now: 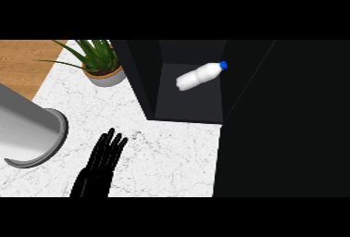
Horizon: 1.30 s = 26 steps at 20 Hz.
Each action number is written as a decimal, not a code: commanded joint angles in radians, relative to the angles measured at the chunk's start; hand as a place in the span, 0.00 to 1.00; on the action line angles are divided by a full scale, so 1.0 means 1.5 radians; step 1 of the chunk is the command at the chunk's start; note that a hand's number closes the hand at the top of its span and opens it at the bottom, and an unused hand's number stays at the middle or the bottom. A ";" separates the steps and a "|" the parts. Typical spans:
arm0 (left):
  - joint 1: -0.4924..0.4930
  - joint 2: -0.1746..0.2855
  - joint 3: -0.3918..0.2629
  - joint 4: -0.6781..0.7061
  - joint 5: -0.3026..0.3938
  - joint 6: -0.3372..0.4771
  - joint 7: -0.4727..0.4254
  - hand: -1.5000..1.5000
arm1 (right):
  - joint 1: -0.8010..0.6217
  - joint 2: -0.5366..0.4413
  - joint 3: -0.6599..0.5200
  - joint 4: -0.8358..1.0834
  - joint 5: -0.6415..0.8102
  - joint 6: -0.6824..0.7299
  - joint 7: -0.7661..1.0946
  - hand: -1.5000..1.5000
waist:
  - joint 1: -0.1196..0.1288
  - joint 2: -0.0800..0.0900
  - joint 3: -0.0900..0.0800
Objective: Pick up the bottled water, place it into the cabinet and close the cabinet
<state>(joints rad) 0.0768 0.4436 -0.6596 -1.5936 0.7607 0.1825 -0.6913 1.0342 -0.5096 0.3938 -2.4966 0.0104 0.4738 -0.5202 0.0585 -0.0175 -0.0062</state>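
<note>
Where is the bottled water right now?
The bottled water lies tilted inside the open cabinet, upper centre of the head view, right of the potted plant, apart from the left hand.

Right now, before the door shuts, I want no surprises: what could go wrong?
The bottled water lies on its side in the open cabinet; it might roll toward the front edge and block the door. The right hand is out of view, so its path to the door cannot be checked. The left hand rests open, lower left.
</note>
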 commanded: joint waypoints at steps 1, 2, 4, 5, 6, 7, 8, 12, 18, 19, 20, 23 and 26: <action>0.069 0.084 0.033 -0.058 0.013 -0.048 -0.034 0.00 | -0.032 -0.034 0.024 -0.132 0.120 0.003 0.064 1.00 | 0.005 -0.001 -0.002; 0.095 0.097 0.032 -0.064 0.013 -0.058 -0.046 0.00 | -0.045 -0.041 0.024 -0.133 0.121 0.004 0.070 1.00 | 0.005 -0.001 -0.002; 0.111 0.120 0.059 -0.060 0.027 -0.079 -0.060 0.00 | -0.075 -0.037 0.054 -0.142 0.120 -0.005 0.100 1.00 | 0.008 0.004 -0.003; 0.135 0.148 0.067 -0.083 0.029 -0.092 -0.068 0.00 | -0.075 -0.035 0.074 -0.139 0.119 -0.007 0.109 1.00 | 0.008 0.001 -0.002; 0.136 0.157 0.078 -0.086 0.035 -0.095 -0.066 0.00 | -0.087 -0.020 0.101 -0.149 0.113 -0.019 0.126 1.00 | 0.005 0.004 -0.003; 0.171 0.176 0.082 -0.093 0.041 -0.126 -0.089 0.00 | -0.102 -0.019 0.106 -0.135 0.112 -0.023 0.137 1.00 | 0.006 0.005 -0.002; 0.165 0.183 0.110 -0.084 0.066 -0.137 -0.087 0.00 | -0.102 -0.022 0.145 -0.136 0.120 -0.018 0.157 1.00 | -0.003 0.006 -0.002; 0.226 0.229 0.119 -0.093 0.052 -0.192 -0.135 0.00 | -0.160 -0.003 0.193 -0.113 0.093 -0.039 0.248 1.00 | 0.014 0.013 -0.002; 0.223 0.248 0.133 -0.085 0.068 -0.239 -0.135 0.00 | -0.305 -0.002 0.195 -0.072 0.062 -0.025 0.300 1.00 | 0.044 0.025 -0.004; 0.231 0.276 0.145 -0.088 0.074 -0.251 -0.126 0.00 | -0.321 -0.012 0.204 -0.066 0.072 -0.015 0.300 1.00 | 0.049 0.022 -0.005; 0.231 0.285 0.154 -0.075 0.079 -0.272 -0.133 0.00 | -0.337 -0.007 0.207 -0.060 0.067 -0.020 0.309 1.00 | 0.050 0.022 -0.006; 0.232 0.276 0.151 -0.078 0.068 -0.267 -0.143 0.00 | -0.398 -0.002 0.217 -0.025 0.057 -0.018 0.343 1.00 | 0.060 0.024 -0.007; 0.239 0.286 0.157 -0.073 0.074 -0.278 -0.142 0.00 | -0.436 0.012 0.219 -0.002 0.040 -0.032 0.373 1.00 | 0.066 0.026 -0.008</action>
<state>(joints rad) 0.4187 0.8592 -0.4289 -1.7104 0.8692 -0.2095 -0.8963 0.4650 -0.4943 0.5988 -2.4940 0.0168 0.3954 -0.1201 0.1418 0.0165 -0.0169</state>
